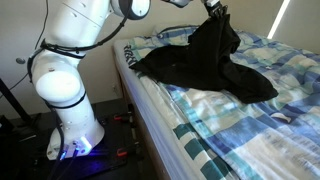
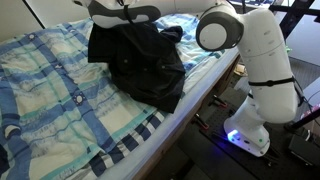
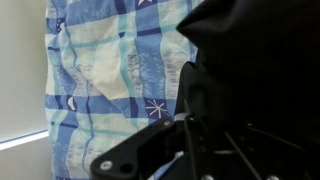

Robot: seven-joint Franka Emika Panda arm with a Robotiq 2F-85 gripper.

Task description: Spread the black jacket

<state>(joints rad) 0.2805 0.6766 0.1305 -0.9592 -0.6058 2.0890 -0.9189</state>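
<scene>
The black jacket is bunched on the bed, part of it lifted in a peak. It also shows in an exterior view and fills the right of the wrist view. My gripper is at the top of the lifted fabric and is shut on the jacket. In an exterior view the gripper sits at the jacket's upper edge. In the wrist view the fingers are dark against the black cloth.
The bed is covered by a blue, white and teal plaid bedspread, also seen in an exterior view. The robot base stands beside the bed edge. A window or wall lies behind the bed.
</scene>
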